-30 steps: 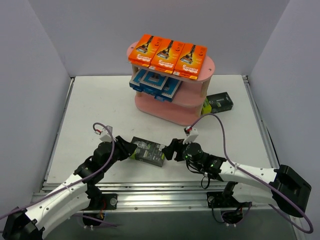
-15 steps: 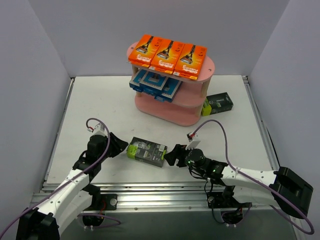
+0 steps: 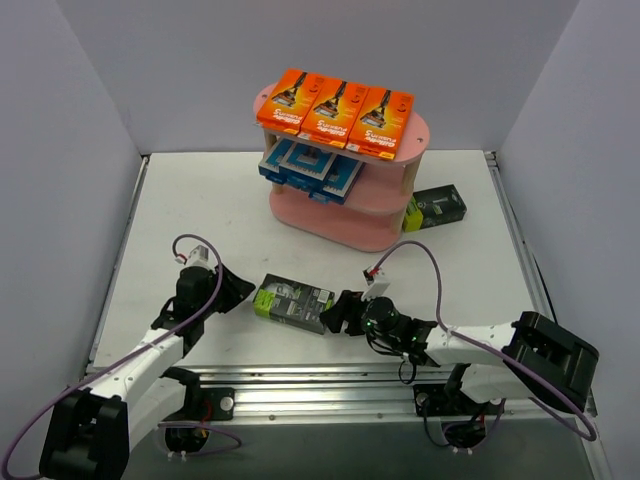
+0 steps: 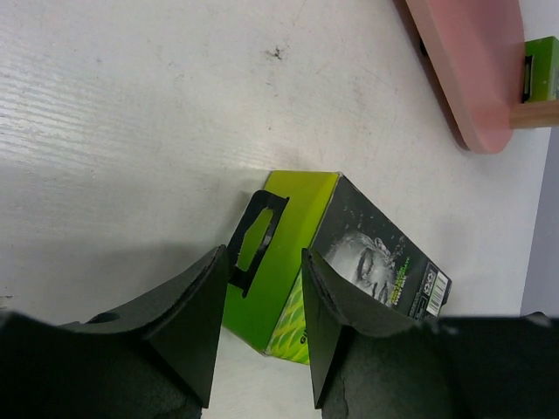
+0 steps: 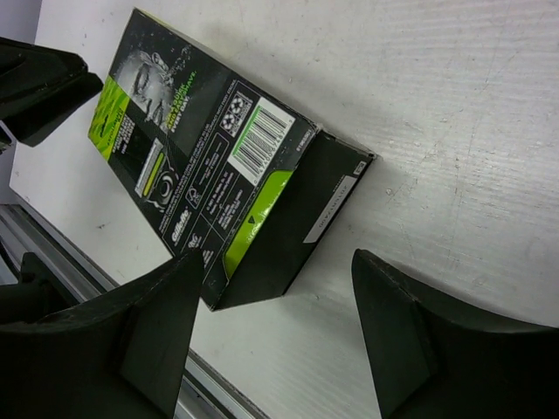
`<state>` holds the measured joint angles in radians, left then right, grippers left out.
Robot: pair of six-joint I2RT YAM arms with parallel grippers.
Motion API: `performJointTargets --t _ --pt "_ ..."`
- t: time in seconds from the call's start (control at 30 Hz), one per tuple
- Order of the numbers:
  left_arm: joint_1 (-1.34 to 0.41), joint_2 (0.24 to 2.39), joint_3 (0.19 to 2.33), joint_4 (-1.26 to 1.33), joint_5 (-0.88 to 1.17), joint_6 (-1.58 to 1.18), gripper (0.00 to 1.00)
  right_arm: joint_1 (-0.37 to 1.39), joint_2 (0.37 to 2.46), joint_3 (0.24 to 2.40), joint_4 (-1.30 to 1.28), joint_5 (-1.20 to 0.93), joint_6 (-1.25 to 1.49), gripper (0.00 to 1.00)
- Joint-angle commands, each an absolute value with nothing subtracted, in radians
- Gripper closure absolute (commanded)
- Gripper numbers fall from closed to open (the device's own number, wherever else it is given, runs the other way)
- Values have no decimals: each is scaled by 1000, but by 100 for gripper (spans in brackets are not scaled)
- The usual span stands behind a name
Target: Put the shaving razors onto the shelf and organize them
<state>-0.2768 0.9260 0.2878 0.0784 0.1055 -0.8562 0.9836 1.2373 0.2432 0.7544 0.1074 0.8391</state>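
Down on the white table (image 3: 200,210), a flat black-and-lime-green cardboard razor pack (image 3: 293,303) lies between empty grippers: left gripper (image 3: 238,290) slightly parted at its left end, right gripper (image 3: 338,312) spread wide.

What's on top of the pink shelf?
Three orange razor packs lie side by side on the top board of the pink shelf. Under that board, blue-and-white packs peek out from the middle tier; their back parts are covered, so I cannot count them.
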Motion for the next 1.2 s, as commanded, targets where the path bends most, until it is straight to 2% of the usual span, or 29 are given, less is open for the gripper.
performJointTargets --t 0.0,0.33,0.53,1.17 --pt "-256 965 296 155 132 -859 52 988 1273 293 833 97 838 36" --pt "-255 1058 235 329 238 -897 53 944 1413 365 920 26 831 36" --pt "-255 1081 221 345 281 -884 53 891 1443 380 945 -37 825 36" --pt "-342 1103 180 414 336 -907 52 816 1417 426 854 -58 746 35"
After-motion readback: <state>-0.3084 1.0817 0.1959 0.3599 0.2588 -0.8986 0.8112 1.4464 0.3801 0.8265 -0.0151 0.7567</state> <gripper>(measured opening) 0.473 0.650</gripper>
